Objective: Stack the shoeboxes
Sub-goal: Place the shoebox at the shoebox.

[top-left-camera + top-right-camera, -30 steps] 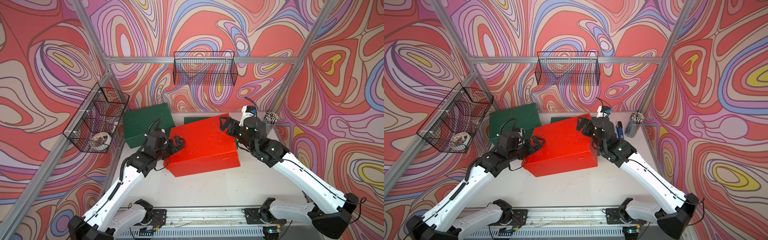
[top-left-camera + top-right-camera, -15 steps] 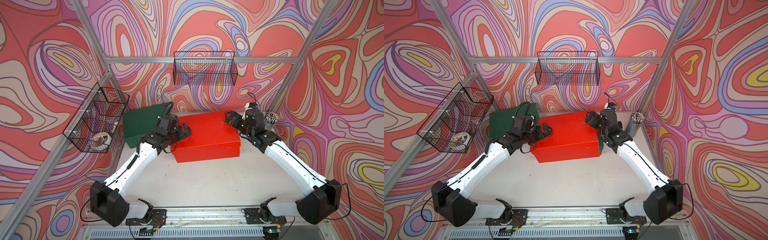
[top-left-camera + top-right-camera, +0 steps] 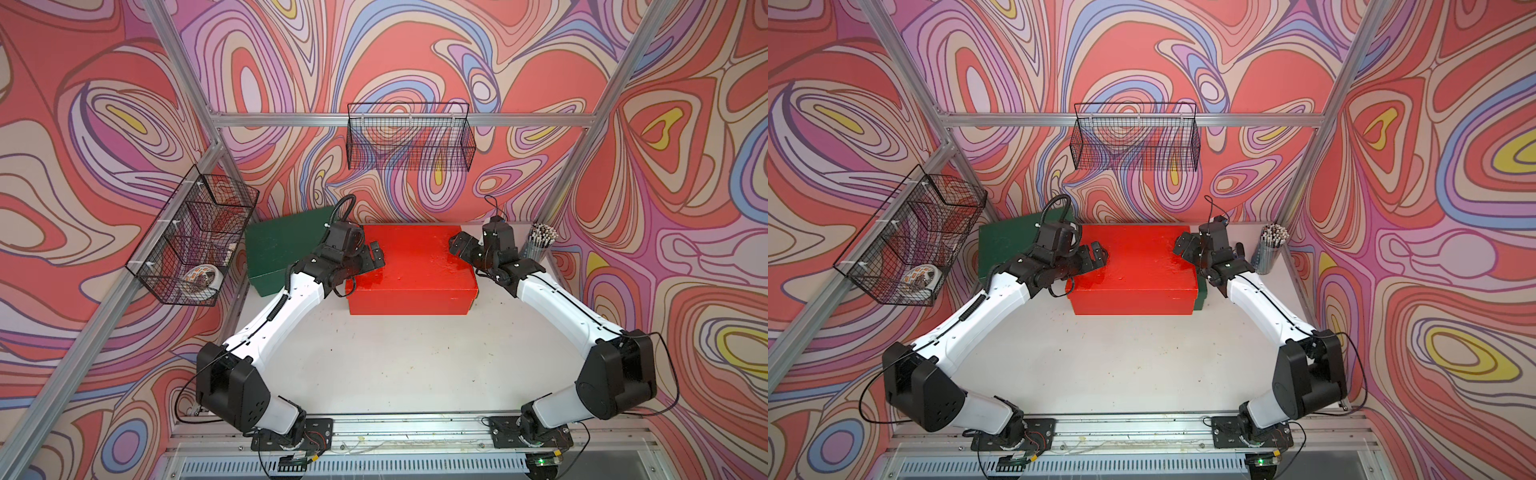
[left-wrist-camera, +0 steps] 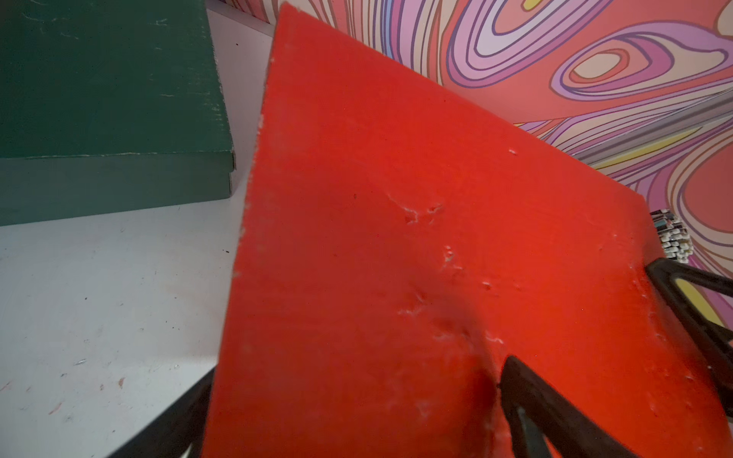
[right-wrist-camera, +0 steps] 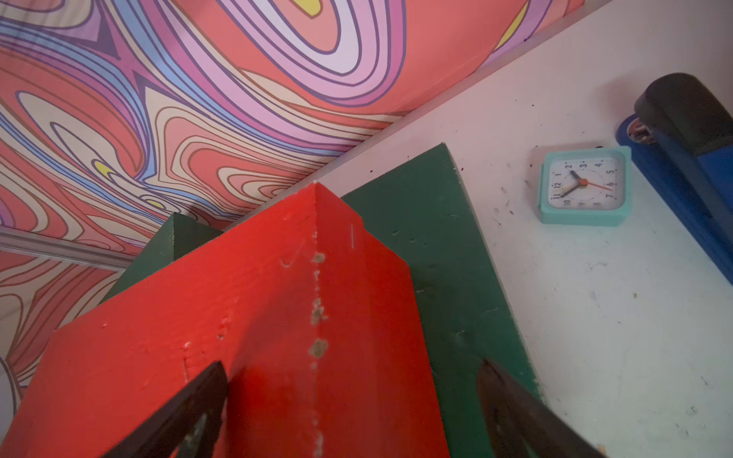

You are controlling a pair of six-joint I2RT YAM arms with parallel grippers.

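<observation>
Looking settled: the red shoebox (image 3: 411,266), tilted mid-carry a second ago, now lies flat on a green shoebox (image 5: 448,246). Left gripper (image 3: 376,255) and right gripper (image 3: 457,247) flank its ends, jaws spread wide. The other green shoebox (image 3: 282,249) waits just beside it, still unstacked.

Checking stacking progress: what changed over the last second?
The bright red cardboard shoebox, skewed and nearer the front before, was carried rearward and squared up atop a dark green shoebox. The left gripper and right gripper reached back with it, jaws open at its ends throughout. The other dark green shoebox and the pencil cup stayed put.
</observation>
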